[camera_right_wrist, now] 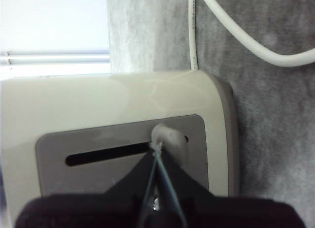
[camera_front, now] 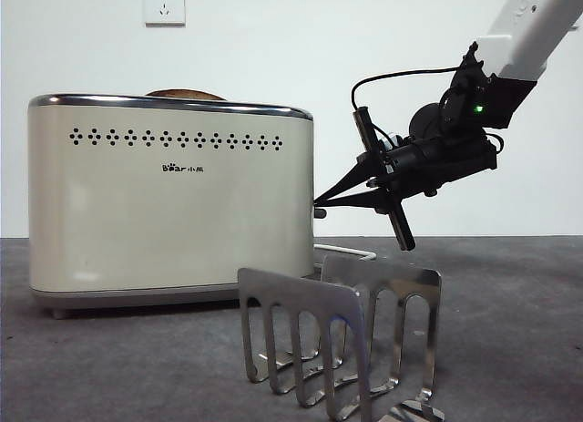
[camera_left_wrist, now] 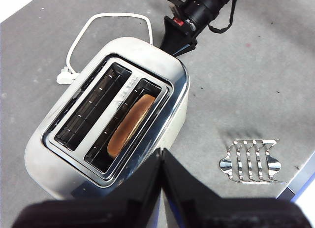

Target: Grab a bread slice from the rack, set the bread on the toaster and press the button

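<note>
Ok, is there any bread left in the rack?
No: the rack stands bare in the left wrist view, and the slice of bread sits in one slot of the toaster.

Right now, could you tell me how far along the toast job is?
Done: the slice of bread sits in one slot of the toaster, and the rack holds nothing. In hand: the right gripper, jaws shut, has its tip at the button on the toaster's narrow end. The left gripper hovers shut above the toaster. Left: whether the button has been pressed down cannot be told.
</note>
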{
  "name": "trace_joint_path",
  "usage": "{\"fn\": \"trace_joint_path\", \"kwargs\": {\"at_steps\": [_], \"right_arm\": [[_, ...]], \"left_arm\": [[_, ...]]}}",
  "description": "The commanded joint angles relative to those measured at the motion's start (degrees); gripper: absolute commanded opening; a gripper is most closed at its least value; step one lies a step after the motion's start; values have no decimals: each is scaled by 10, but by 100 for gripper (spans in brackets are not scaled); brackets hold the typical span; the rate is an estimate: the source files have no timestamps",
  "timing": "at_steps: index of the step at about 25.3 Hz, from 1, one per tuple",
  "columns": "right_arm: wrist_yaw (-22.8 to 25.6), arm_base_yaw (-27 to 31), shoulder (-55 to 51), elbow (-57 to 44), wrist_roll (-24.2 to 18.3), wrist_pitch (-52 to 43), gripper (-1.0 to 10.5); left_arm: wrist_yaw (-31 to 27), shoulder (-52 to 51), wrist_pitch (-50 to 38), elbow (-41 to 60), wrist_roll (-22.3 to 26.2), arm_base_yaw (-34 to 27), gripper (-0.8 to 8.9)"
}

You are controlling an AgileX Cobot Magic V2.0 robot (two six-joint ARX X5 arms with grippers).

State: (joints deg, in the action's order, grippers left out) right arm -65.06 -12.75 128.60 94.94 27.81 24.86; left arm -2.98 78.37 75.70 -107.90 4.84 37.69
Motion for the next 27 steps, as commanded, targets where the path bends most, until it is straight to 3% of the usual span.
{"fn": "trace_joint_path", "kwargs": {"at_steps": [1,11,27], "right_arm": [[51,-7,25,-14,-5,18,-8],[92,-12,25,-14,-4,43,-8],[91,-10,25,-12,0,46,-8]], "left_arm": [[2,-3,0,2,-6,1,-9],[4,-3,0,2,-6,1,-9],[4,-3,0,2,-6,1,-9]]}}
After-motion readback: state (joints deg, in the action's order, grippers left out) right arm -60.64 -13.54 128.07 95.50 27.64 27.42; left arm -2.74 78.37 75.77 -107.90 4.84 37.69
